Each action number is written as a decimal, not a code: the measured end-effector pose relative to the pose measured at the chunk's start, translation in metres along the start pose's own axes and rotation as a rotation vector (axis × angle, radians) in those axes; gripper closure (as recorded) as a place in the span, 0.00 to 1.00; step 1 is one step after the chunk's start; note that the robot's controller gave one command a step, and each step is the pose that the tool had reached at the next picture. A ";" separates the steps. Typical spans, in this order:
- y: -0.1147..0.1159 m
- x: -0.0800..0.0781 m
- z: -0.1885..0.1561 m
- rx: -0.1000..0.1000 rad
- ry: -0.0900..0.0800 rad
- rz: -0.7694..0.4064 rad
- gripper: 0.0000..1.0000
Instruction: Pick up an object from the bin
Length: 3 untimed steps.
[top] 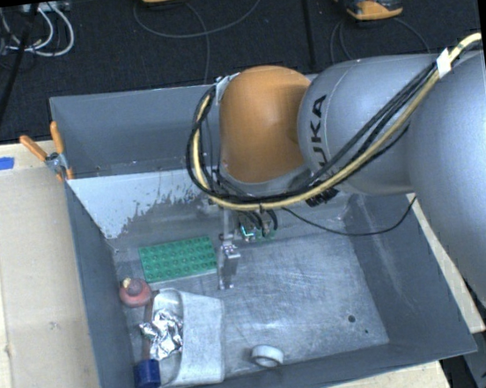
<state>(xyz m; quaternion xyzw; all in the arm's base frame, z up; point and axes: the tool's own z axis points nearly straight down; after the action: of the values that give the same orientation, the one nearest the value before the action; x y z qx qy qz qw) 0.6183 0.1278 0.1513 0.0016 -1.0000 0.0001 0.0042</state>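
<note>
The silver robot arm reaches in from the right, and its rounded orange wrist cover, looped with black and yellow cables, hangs over the back half of the grey metal bin. Below the cover the pincer points down towards the bin floor, just beside the right end of a flat green studded building plate. The plate lies flat in the left middle of the bin. From this angle the pincer looks narrow and I cannot tell how far apart it stands, nor whether its tip touches the plate. Nothing can be seen caught in it.

The other things lie along the bin's left and front. A small reddish-pink round knob sits just in front of the plate's left end. Nearer the front lies a crumpled ball of silver foil, resting on a pale folded cloth. A short dark-blue cylinder stands at the cloth's front left corner. A small white ring-shaped cap lies apart by the front wall.
</note>
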 end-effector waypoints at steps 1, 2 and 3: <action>-0.001 -0.002 0.069 -0.001 -0.012 0.004 0.00; -0.001 -0.002 0.070 -0.001 -0.012 0.005 1.00; 0.010 0.008 -0.110 -0.002 -0.018 -0.019 1.00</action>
<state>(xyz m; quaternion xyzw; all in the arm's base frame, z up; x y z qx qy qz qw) 0.6110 0.1380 0.2611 0.0110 -0.9999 -0.0010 -0.0048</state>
